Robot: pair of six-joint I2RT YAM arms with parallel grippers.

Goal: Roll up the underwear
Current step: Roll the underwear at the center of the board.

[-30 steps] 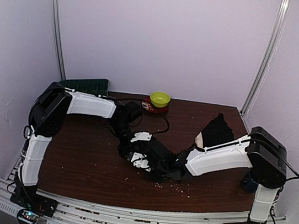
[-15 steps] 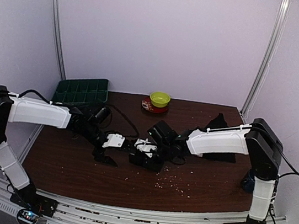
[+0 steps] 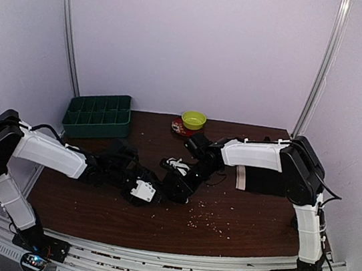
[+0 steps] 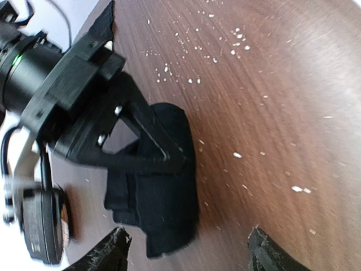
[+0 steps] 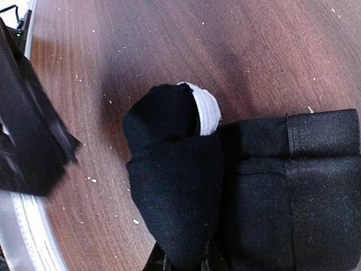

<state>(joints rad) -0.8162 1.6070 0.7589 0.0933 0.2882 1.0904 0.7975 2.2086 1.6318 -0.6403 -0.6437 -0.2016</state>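
One piece of underwear (image 5: pixel 169 186) is a folded black bundle with a white band (image 5: pixel 207 113), lying on the brown table (image 3: pixel 243 218). My right gripper (image 5: pixel 186 261) is shut on the bundle's near edge, with black fabric pinched between its fingers. In the top view the right gripper (image 3: pixel 178 177) is at mid-table over the bundle (image 3: pixel 175 188). My left gripper (image 4: pixel 189 257) is open and low on the table, its two tips on either side of the near end of the bundle (image 4: pixel 166 203), apart from it. Another black piece with white trim (image 3: pixel 262 181) lies under the right arm.
A green compartment tray (image 3: pixel 97 116) stands at the back left. A yellow-green bowl (image 3: pixel 193 119) sits on a small dark dish at the back centre. White crumbs (image 3: pixel 213 217) are scattered over the wood. The right arm's black finger frame (image 4: pixel 141 144) crosses the left wrist view.
The left arm swung out to the left and dropped low, its gripper now facing the bundle from the left. The right gripper drew back toward the table's middle with the bundle.
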